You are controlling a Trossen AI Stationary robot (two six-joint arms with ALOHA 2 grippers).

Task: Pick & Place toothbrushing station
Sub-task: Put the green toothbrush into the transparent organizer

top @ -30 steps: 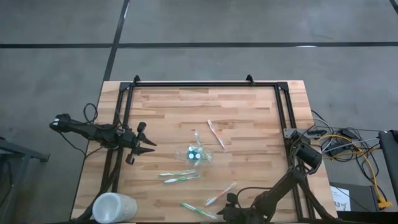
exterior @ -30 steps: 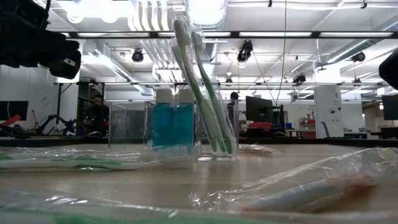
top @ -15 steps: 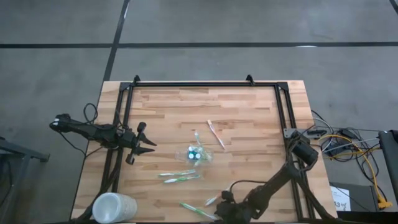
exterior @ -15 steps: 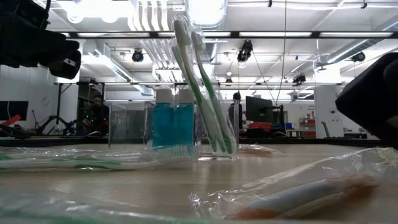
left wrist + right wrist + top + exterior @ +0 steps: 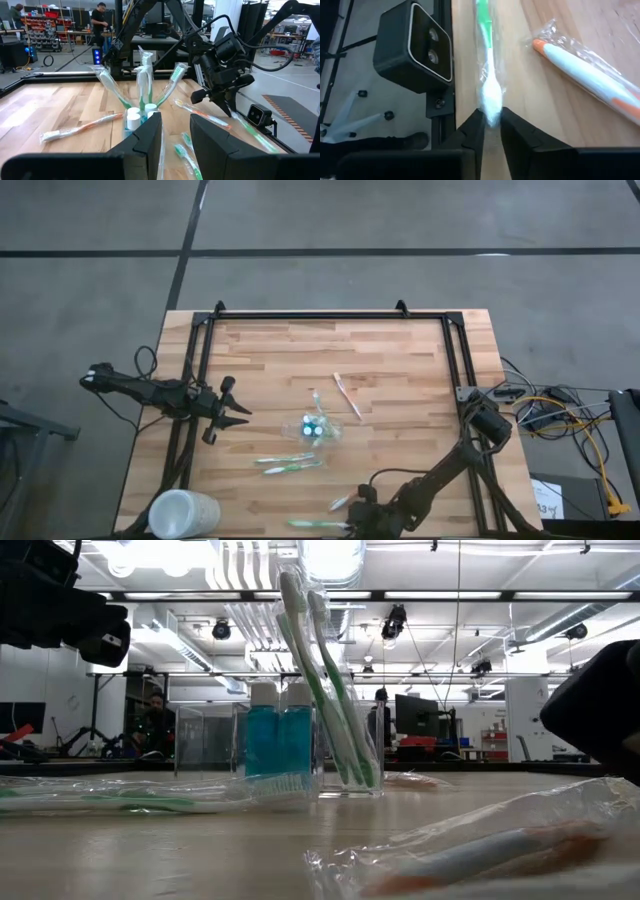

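Workshop desk (image 5: 400,370): clear toothbrushing station (image 5: 318,427) stands mid-surface, upright.
Right tool (image 5: 490,131): pinching a wrapped green toothbrush (image 5: 486,60) at the near edge.
Left tool (image 5: 234,415): waiting, fingers parted.
Risk: slick wrapper may slip the pinch.

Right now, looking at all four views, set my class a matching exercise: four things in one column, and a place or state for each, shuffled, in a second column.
Things:
1. right gripper
2. left gripper
3. frosted white cup
4. clear toothbrush holder

Places or states:
A. at the table's near left corner
B. near the table's middle, holding green brushes and blue tubes
C. open, hovering at the left side
D. pinching a wrapped green toothbrush at the near edge

Pairs: 1-D, 2-C, 3-A, 4-B
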